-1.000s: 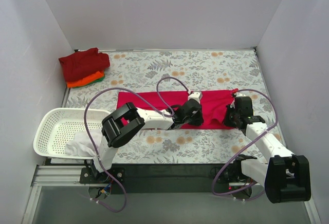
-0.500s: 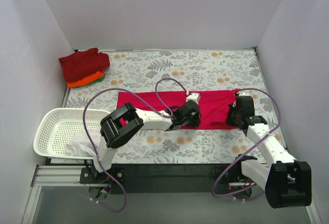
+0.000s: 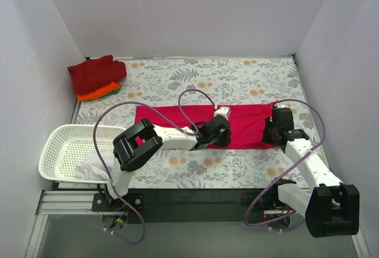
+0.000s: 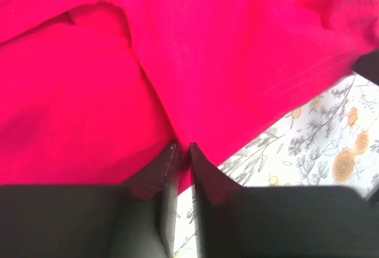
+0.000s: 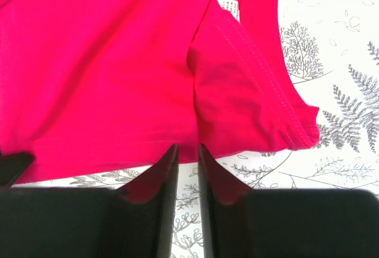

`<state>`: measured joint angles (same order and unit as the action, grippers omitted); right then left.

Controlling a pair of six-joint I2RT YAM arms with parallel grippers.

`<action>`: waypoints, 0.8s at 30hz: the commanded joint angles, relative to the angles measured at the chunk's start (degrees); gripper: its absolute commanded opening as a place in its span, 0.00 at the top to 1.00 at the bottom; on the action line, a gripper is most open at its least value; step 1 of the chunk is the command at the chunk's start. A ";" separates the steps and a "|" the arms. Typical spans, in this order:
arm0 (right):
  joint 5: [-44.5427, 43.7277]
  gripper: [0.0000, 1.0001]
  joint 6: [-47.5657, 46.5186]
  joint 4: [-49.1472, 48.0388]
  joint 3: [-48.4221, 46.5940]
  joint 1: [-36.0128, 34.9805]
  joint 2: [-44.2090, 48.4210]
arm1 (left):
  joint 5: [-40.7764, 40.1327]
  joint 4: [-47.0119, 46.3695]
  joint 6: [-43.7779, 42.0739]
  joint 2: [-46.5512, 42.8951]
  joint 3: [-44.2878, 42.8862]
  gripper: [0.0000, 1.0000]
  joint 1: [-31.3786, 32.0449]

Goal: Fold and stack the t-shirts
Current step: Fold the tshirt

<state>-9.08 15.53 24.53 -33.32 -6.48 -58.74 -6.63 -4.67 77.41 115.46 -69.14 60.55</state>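
Observation:
The bright pinkish-red t-shirt (image 3: 172, 125) lies as a long strip across the middle of the table. My left gripper (image 3: 220, 132) is shut on its near edge at about mid-length, with cloth pinched between the fingertips in the left wrist view (image 4: 182, 145). My right gripper (image 3: 276, 129) is at the shirt's right end by the collar (image 5: 260, 74), its fingers close together on the near hem (image 5: 188, 147), with a crease running into them. A stack of folded shirts sits at the back left: dark red (image 3: 95, 73) on orange (image 3: 93, 96), with a sliver of green (image 3: 114, 90).
A white lattice basket (image 3: 59, 145) with a white cloth (image 3: 95, 166) in it stands at the near left. The floral tablecloth (image 3: 201, 77) is boxed in by white walls on three sides. Purple cables loop over both arms.
My right gripper has shifted a little to the right and away along the shirt's right end. My left gripper has barely moved.

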 commanded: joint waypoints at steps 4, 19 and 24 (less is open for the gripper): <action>0.46 0.57 0.11 3.33 -3.59 -0.99 0.90 | -1.98 3.17 -1.03 -9.54 2.43 0.34 0.35; 3.54 0.52 -0.76 -8.09 -7.11 -1.17 -11.65 | -16.56 6.25 -5.95 -15.62 7.88 0.12 -7.19; 1.97 0.53 -0.76 -10.11 -9.13 -1.17 -19.02 | -18.41 5.81 -5.42 -14.12 12.71 0.13 -10.28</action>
<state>-6.26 14.85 18.50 -39.16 -7.33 -75.42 -21.32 0.08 72.42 101.51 -58.46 51.20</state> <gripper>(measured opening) 0.469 0.873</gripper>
